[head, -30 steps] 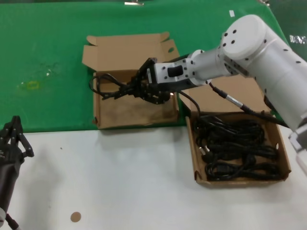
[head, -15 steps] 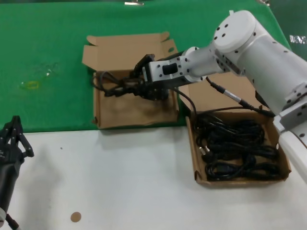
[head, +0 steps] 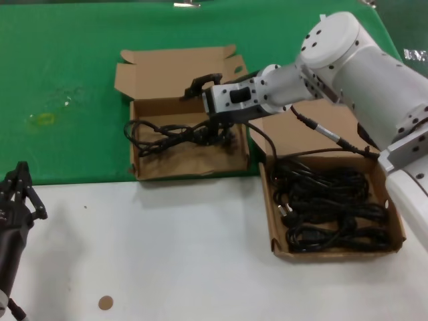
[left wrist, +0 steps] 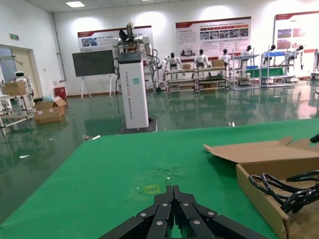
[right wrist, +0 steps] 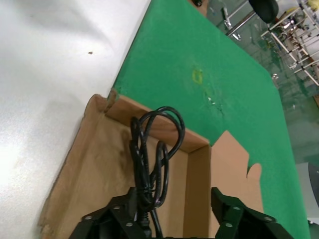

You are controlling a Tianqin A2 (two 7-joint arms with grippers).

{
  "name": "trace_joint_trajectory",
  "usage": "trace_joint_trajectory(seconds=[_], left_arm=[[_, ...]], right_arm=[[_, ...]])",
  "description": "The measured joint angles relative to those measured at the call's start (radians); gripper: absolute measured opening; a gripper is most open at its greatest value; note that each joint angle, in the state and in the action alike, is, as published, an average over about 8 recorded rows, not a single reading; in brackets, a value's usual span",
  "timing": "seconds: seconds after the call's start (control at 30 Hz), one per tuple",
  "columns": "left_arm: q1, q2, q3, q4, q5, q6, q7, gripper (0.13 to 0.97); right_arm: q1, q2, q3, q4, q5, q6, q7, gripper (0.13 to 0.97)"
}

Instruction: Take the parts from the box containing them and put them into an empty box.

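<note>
Right gripper (head: pixel 212 130) over the left box (head: pixel 144 168), fingers spread wide, cable bundle (head: pixel 164 132) lying released on that box's floor. Best lift straight up so no loop snags. Left gripper (head: pixel 17 190) parked at table edge, fingers closed. Count: two boxes; one bundle here, several tangled in right box (head: pixel 396 221).

Brown cardboard boxes (head: pixel 189 155) w/ black cables (head: pixel 167 134), green cloth (head: pixel 67 73), white table (head: pixel 167 247), white arm (head: pixel 348 60).
</note>
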Motion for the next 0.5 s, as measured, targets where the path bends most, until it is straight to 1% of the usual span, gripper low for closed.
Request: trace_joint_trajectory(seconds=[0.07,0.17,0.33,0.37,0.5], left_arm=[[0.000,0.000,0.000,0.000,0.000,0.000,0.000,0.152],[0.000,0.000,0.000,0.000,0.000,0.000,0.000,0.152],[0.000,0.000,0.000,0.000,0.000,0.000,0.000,0.152],[0.000,0.000,0.000,0.000,0.000,0.000,0.000,0.152],[0.000,0.000,0.000,0.000,0.000,0.000,0.000,0.153]], right_arm=[[-0.001,0.005,0.001,0.013,-0.001,-0.006,0.011,0.424],[-0.008,0.019,-0.001,0.056,-0.004,-0.019,0.042,0.499],[-0.036,0.058,-0.009,0.175,-0.014,-0.044,0.123,0.625],[-0.042,0.065,-0.010,0.197,-0.015,-0.048,0.138,0.625],[-0.056,0.083,-0.013,0.254,-0.018,-0.057,0.175,0.717]])
